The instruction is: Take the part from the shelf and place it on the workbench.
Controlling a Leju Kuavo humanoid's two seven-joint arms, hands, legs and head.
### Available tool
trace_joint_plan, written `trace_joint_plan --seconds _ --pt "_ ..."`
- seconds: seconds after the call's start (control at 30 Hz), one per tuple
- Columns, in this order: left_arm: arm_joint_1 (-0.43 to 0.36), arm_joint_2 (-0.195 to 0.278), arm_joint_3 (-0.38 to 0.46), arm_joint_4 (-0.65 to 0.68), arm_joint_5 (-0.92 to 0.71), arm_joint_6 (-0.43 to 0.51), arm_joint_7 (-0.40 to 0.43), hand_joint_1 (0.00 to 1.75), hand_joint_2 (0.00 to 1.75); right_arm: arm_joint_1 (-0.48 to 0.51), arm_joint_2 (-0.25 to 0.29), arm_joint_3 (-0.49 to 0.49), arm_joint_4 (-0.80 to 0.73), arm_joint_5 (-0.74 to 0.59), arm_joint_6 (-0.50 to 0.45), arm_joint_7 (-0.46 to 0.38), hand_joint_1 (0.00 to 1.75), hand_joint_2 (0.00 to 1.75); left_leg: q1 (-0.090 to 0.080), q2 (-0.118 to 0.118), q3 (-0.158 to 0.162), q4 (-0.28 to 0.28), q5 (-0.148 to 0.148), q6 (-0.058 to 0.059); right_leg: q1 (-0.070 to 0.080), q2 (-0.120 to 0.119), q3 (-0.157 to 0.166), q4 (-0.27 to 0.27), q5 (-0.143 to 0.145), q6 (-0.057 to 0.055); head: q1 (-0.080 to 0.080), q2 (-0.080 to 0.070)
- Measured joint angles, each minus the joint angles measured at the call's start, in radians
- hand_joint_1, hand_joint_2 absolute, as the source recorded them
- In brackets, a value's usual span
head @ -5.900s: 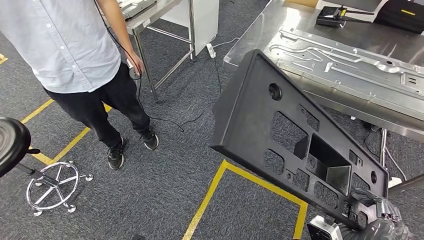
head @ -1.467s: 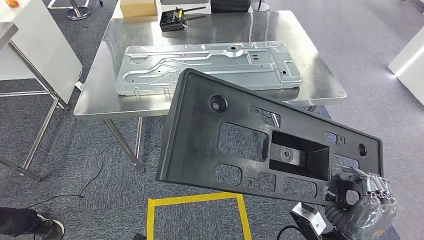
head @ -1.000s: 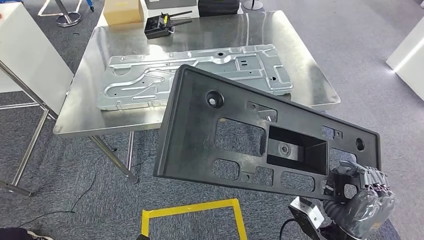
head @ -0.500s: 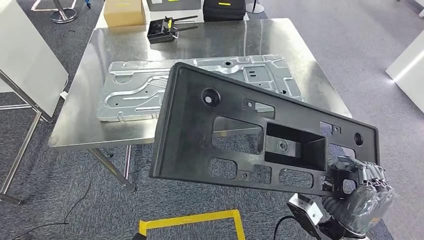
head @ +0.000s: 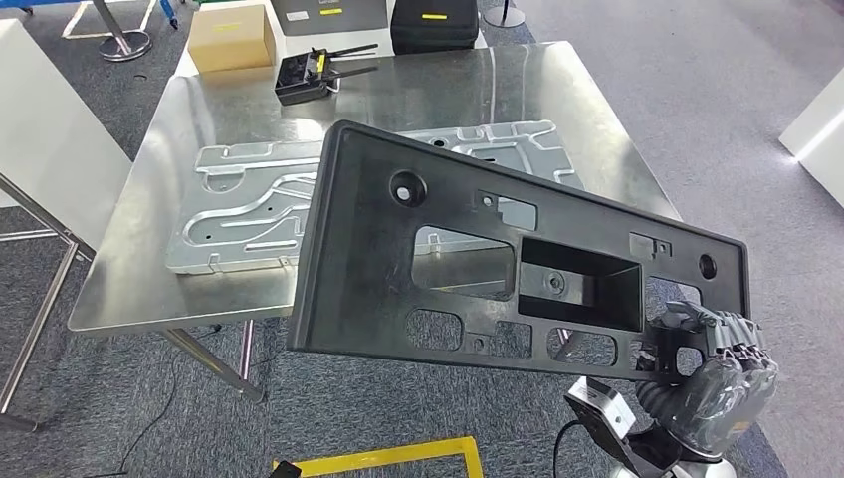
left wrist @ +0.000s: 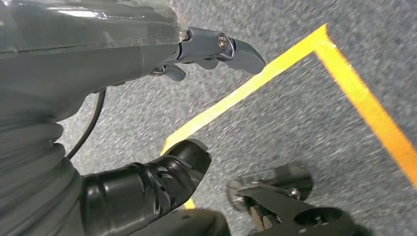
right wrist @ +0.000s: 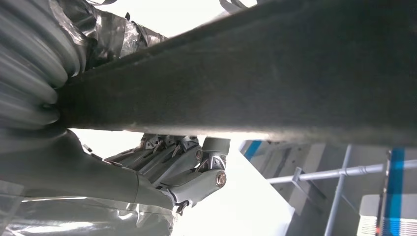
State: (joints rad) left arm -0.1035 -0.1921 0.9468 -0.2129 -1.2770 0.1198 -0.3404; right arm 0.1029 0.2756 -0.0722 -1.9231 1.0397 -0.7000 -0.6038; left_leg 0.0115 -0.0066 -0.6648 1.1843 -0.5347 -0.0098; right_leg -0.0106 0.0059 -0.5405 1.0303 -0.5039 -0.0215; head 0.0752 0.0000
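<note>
The right hand grips the near right corner of the part, a long black plastic panel with many cut-outs and a deep rectangular pocket near its middle; its fingers are curled tight over the panel's edge, and in the right wrist view the fingers lie folded close together under the dark edge of the part. The part is held in the air, tilted, its left end higher and farther, and it hangs in front of the near edge of the worktop, not touching it as far as can be told. On the steel worktop lies a large pressed metal sheet, flat, partly hidden behind the part. At the far side of the worktop stand a cardboard box, a small black device with antennas and a black case. The left hand hangs low over grey carpet marked with yellow tape; its fingers are spread apart from the thumb and hold nothing. A white panel stands at the left of the worktop.
</note>
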Motion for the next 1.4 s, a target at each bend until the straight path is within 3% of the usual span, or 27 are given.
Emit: trace_joint_plan --seconds 0.03,0.1,0.23,0.3,0.37,0.43,0.47,0.53,0.6,0.67,0.73,0.8,0.9,0.93,0.97,1.03,1.1,1.2,1.4 --pt "0.001 0.000 -0.001 0.000 -0.002 0.000 0.001 0.00 1.75 -0.003 0.000 0.001 0.002 0.000 0.000 0.001 1.75 1.75 -0.002 0.000 0.014 -0.059 0.044 0.004 0.001 0.000 0.011 0.001 -0.009 0.004 0.000 0.000" --pt "0.001 0.001 -0.001 0.000 -0.004 0.000 0.002 0.00 1.75 -0.009 -0.001 0.004 0.004 0.001 0.000 0.001 1.75 1.75 -0.007 0.001 0.034 -0.130 0.085 0.016 0.002 0.001 0.024 0.002 -0.025 0.017 0.000 0.000" --pt "0.000 0.001 -0.002 0.000 -0.005 0.000 0.002 0.00 1.75 -0.015 -0.002 0.008 0.008 0.001 0.000 0.002 1.75 1.75 -0.007 0.000 0.062 -0.149 0.082 0.046 0.002 0.001 0.031 0.032 -0.034 0.040 0.000 0.000" --pt "-0.004 0.001 -0.002 0.000 -0.005 0.000 0.002 0.00 1.75 -0.019 -0.003 0.010 0.008 0.001 0.000 0.002 1.75 1.75 -0.006 -0.001 0.082 -0.154 0.075 0.057 -0.001 -0.001 -0.012 0.111 -0.061 0.046 0.001 0.000" --pt "-0.005 0.001 -0.002 0.000 -0.005 0.000 0.002 0.00 1.75 -0.022 -0.004 0.011 0.008 0.001 0.000 0.000 1.75 1.75 -0.008 -0.001 0.095 -0.155 0.063 0.062 -0.002 -0.001 -0.092 0.228 -0.109 0.051 0.002 0.000" --pt "-0.005 0.001 -0.002 0.000 -0.006 0.000 0.002 0.00 1.75 -0.022 -0.005 0.011 0.010 0.002 0.000 -0.004 1.75 1.75 -0.011 -0.002 0.112 -0.155 0.047 0.063 -0.002 -0.001 -0.151 0.279 -0.127 0.052 0.002 0.000" --pt "-0.004 0.001 -0.002 0.000 -0.006 0.000 0.002 0.00 1.75 -0.023 -0.005 0.012 0.010 0.002 0.000 -0.006 1.75 1.75 -0.012 -0.003 0.124 -0.155 0.038 0.062 -0.001 -0.001 -0.159 0.257 -0.107 0.051 0.002 0.000" --pt "-0.004 -0.001 -0.003 0.000 -0.007 0.000 0.002 0.00 1.75 -0.027 -0.007 0.013 0.010 0.006 0.000 -0.010 1.75 1.75 -0.012 -0.004 0.148 -0.156 0.018 0.058 0.006 -0.001 -0.137 0.136 -0.005 0.039 0.002 0.000" --pt "-0.006 -0.004 -0.003 0.001 -0.008 -0.002 0.003 0.00 1.75 -0.035 -0.009 0.017 0.012 0.015 0.000 -0.009 1.75 1.75 -0.012 -0.005 0.164 -0.158 0.001 0.050 0.018 -0.002 -0.119 0.043 0.067 0.022 0.000 0.000" --pt "-0.011 -0.005 -0.004 0.002 -0.009 -0.003 0.004 0.00 1.75 -0.045 -0.011 0.028 0.014 0.027 0.000 0.000 1.75 1.75 -0.013 -0.004 0.176 -0.159 -0.004 0.039 0.024 -0.001 -0.114 0.021 0.072 0.010 -0.002 0.000" --pt "-0.015 -0.004 -0.006 0.002 -0.009 -0.003 0.007 0.00 1.75 -0.056 -0.014 0.045 0.017 0.040 0.000 0.013 1.75 1.75 -0.015 -0.002 0.183 -0.149 -0.006 0.031 0.018 0.001 -0.093 0.004 0.074 0.001 -0.002 0.000" --pt "-0.019 -0.004 -0.008 0.002 -0.009 -0.004 0.008 0.00 1.75 -0.071 -0.016 0.064 0.020 0.054 0.000 0.029 1.75 1.75 -0.014 -0.001 0.151 -0.085 -0.025 0.021 0.009 0.000 -0.068 -0.010 0.069 -0.007 -0.004 0.000" --pt "-0.022 -0.004 -0.011 0.002 -0.013 -0.005 0.010 0.00 1.75 -0.088 -0.022 0.092 0.029 0.071 0.000 0.050 1.75 1.75 -0.003 0.000 0.040 0.074 -0.086 0.005 0.006 -0.001 -0.046 -0.014 0.050 -0.012 -0.005 0.000" --pt "-0.021 -0.004 -0.011 0.002 -0.014 -0.005 0.011 0.00 1.75 -0.090 -0.025 0.099 0.033 0.074 0.000 0.054 1.75 1.75 0.001 0.000 0.014 0.094 -0.088 0.000 0.005 0.000 -0.037 -0.014 0.042 -0.011 -0.005 0.000" --pt "-0.020 -0.003 -0.012 0.002 -0.014 -0.005 0.012 0.00 1.75 -0.091 -0.027 0.105 0.037 0.075 0.000 0.058 1.75 1.75 0.004 0.000 0.003 0.082 -0.068 -0.004 0.004 0.000 -0.027 -0.013 0.034 -0.008 -0.005 0.000" --pt "-0.018 -0.003 -0.014 0.002 -0.014 -0.005 0.014 0.00 1.75 -0.096 -0.031 0.115 0.045 0.079 0.000 0.064 1.75 1.75 0.010 0.001 0.019 -0.027 0.029 -0.011 -0.001 0.001 -0.006 -0.009 0.014 0.001 -0.005 0.000" --pt "-0.018 -0.002 -0.017 0.003 -0.014 0.002 0.020 0.00 1.75 -0.104 -0.035 0.125 0.052 0.087 0.000 0.074 1.75 1.75 0.008 0.002 0.036 -0.120 0.087 -0.008 -0.002 0.001 0.005 -0.002 -0.002 0.013 -0.006 0.000" --pt "-0.022 -0.003 -0.023 0.003 -0.020 0.055 0.055 0.00 1.75 -0.117 -0.041 0.143 0.062 0.106 0.000 0.103 1.75 1.75 0.002 0.002 0.037 -0.142 0.102 0.014 0.000 0.001 0.006 0.002 -0.013 0.024 -0.007 0.000" --pt "-0.030 -0.009 -0.033 0.003 -0.036 0.127 0.102 0.00 1.75 -0.151 -0.062 0.187 0.079 0.135 0.000 0.152 1.75 1.75 0.001 -0.002 0.038 -0.145 0.100 0.024 0.000 0.000 0.018 -0.018 -0.013 0.018 -0.007 0.000"
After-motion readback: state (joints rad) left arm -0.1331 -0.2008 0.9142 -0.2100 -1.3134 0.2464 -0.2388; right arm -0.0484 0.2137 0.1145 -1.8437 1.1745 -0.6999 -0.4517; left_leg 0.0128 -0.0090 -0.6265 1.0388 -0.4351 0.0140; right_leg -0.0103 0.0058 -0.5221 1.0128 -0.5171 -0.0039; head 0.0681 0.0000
